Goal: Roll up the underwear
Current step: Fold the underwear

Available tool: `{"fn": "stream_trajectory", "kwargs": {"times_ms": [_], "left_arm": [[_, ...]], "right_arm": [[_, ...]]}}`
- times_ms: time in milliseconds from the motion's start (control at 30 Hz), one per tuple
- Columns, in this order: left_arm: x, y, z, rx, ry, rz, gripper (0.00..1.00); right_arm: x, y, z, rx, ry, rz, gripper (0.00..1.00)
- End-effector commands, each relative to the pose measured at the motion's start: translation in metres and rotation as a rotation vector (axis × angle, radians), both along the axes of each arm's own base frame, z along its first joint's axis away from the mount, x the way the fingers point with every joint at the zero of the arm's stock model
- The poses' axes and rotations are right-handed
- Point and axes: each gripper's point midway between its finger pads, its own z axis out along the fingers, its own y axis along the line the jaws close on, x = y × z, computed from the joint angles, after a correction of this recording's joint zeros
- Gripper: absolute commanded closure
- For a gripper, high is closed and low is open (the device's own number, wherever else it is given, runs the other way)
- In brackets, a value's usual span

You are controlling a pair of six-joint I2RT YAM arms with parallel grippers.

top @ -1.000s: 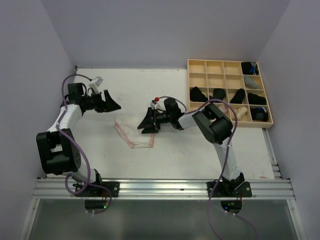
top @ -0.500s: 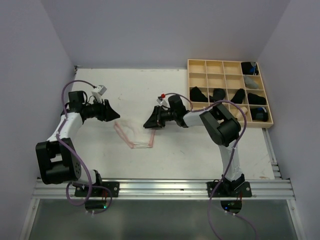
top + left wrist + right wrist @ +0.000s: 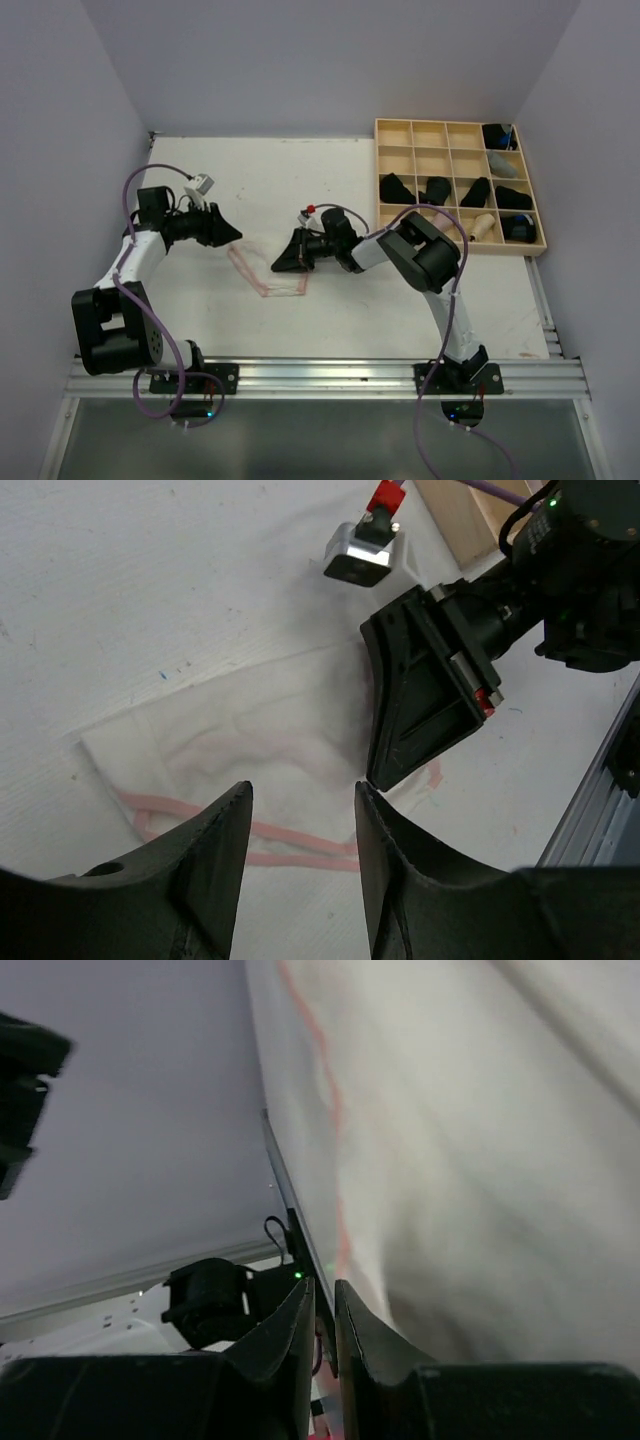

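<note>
Where the left gripper (image 3: 230,233) hangs over the left edge of the whitish, pink-edged underwear (image 3: 268,270), we see its jaws spread with nothing between them. The brief lies flat on the white table (image 3: 350,310), between the two grippers. At its right edge sits the right gripper (image 3: 284,260), jaws nearly pressed together; whether cloth is pinched we cannot tell. Farther right, black rolls (image 3: 396,187) occupy compartments of the wooden grid tray (image 3: 460,127).
</note>
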Motion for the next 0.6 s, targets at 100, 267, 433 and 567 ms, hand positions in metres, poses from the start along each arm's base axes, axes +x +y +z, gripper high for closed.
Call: {"fn": "stream_trajectory", "kwargs": {"times_ms": [100, 267, 433, 567], "left_arm": [[-0.011, 0.0, -0.005, 0.065, -0.058, -0.081, 0.51], [-0.027, -0.004, -0.006, 0.172, -0.155, -0.206, 0.51], [-0.06, -0.022, -0.017, 0.427, -0.409, -0.502, 0.52], [-0.07, -0.05, -0.027, 0.55, -0.631, -0.672, 0.53]], "right_arm": [[-0.018, -0.012, -0.054, -0.12, 0.072, 0.004, 0.82], [-0.015, -0.009, -0.038, -0.123, 0.022, 0.045, 0.81], [0.0, 0.005, 0.039, -0.061, -0.18, 0.15, 0.77], [0.004, -0.001, 0.073, -0.098, -0.312, 0.172, 0.74]]}}
